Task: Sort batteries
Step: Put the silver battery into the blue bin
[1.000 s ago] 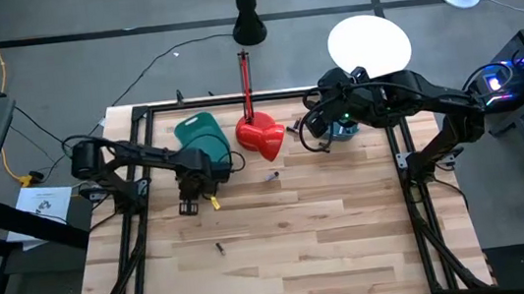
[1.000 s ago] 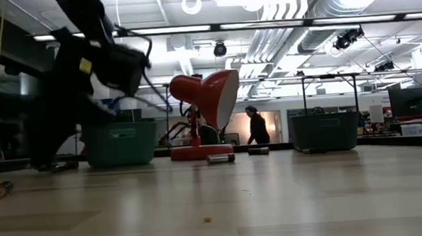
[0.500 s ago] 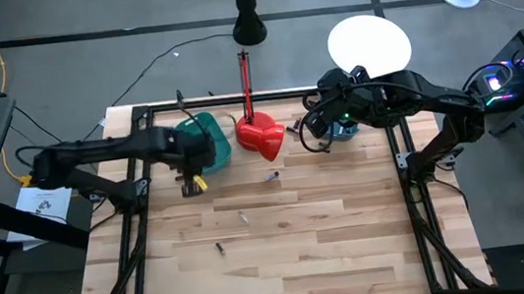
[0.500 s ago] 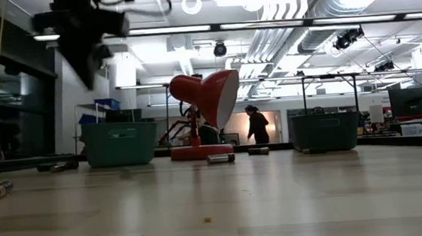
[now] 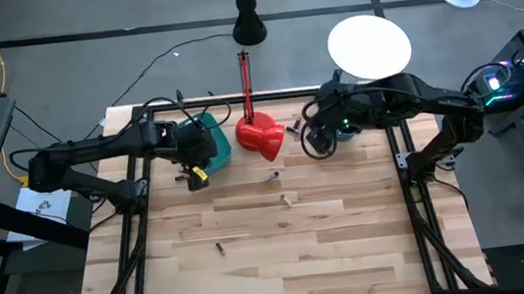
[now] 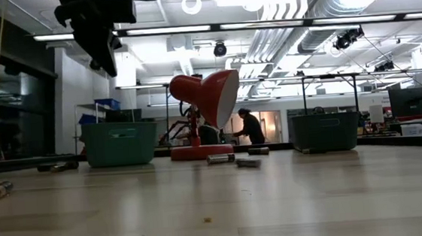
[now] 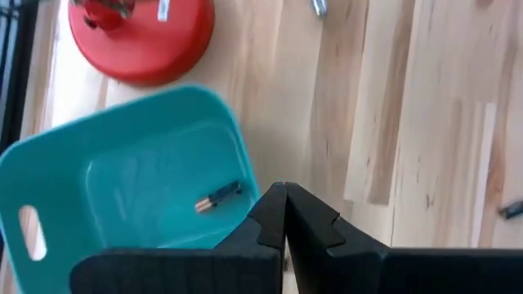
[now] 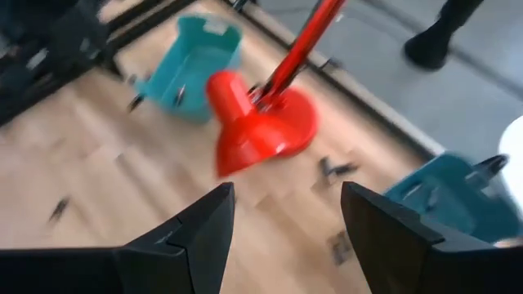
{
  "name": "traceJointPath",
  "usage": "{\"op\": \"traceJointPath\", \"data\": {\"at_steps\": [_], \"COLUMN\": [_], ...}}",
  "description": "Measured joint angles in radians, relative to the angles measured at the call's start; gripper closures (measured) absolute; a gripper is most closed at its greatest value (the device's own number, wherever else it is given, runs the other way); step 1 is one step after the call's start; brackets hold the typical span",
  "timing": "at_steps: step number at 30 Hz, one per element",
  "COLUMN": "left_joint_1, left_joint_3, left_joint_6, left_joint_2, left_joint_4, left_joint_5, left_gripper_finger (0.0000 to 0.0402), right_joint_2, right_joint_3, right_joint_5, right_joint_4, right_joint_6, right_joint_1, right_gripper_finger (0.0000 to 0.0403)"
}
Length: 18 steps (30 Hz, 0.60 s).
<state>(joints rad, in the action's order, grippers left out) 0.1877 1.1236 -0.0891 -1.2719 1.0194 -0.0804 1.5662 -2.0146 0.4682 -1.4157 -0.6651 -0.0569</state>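
Wooden slat bench (image 5: 284, 253) under a big workshop ceiling, with a red lamp (image 5: 261, 135) parked at about 12 o'clock and a teal bin on either side of it.

Left end effector (image 5: 189, 174) is hanging over the near edge of the left bin (image 5: 210, 141), around 10 o'clock on the bench. Its fingers are pressed fully together with nothing between them. The left wrist view shows one battery (image 7: 217, 196) lying inside that bin.

Right end effector (image 5: 318, 144) sits near 1 o'clock, next to the right bin (image 5: 345, 132), jaws partly open and empty.

Loose batteries left on the boards: one just in front of the lamp (image 5: 272, 176), one near the middle (image 5: 286, 200), one toward 8 o'clock (image 5: 220, 248).

Next move, I'd guess, is opening the left fingers, then swinging down onto one of those loose cells. They're tiny and lie flat, so the fingers need to straddle the cell across its width.
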Motion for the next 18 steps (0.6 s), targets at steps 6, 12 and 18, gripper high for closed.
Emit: {"op": "traceJointPath", "data": {"at_steps": [6, 12, 18], "left_joint_1": [-0.006, -0.006, -0.006], "left_joint_3": [0.000, 0.000, 0.000], "left_joint_6": [0.058, 0.098, 0.114], "left_joint_2": [0.001, 0.028, 0.134], "left_joint_4": [-0.099, -0.161, -0.151], "left_joint_5": [0.000, 0.062, 0.088], "left_gripper_finger": [0.0401, 0.0401, 0.0401], "right_joint_2": [0.137, 0.366, 0.304], "right_joint_3": [-0.001, 0.000, 0.252], "right_joint_5": [-0.102, -0.166, -0.203], "right_joint_4": [-0.079, -0.126, -0.117], "right_joint_6": [-0.024, 0.056, 0.110], "right_joint_1": [-0.059, -0.057, -0.002], "right_gripper_finger": [0.0183, 0.0183, 0.0183]}}
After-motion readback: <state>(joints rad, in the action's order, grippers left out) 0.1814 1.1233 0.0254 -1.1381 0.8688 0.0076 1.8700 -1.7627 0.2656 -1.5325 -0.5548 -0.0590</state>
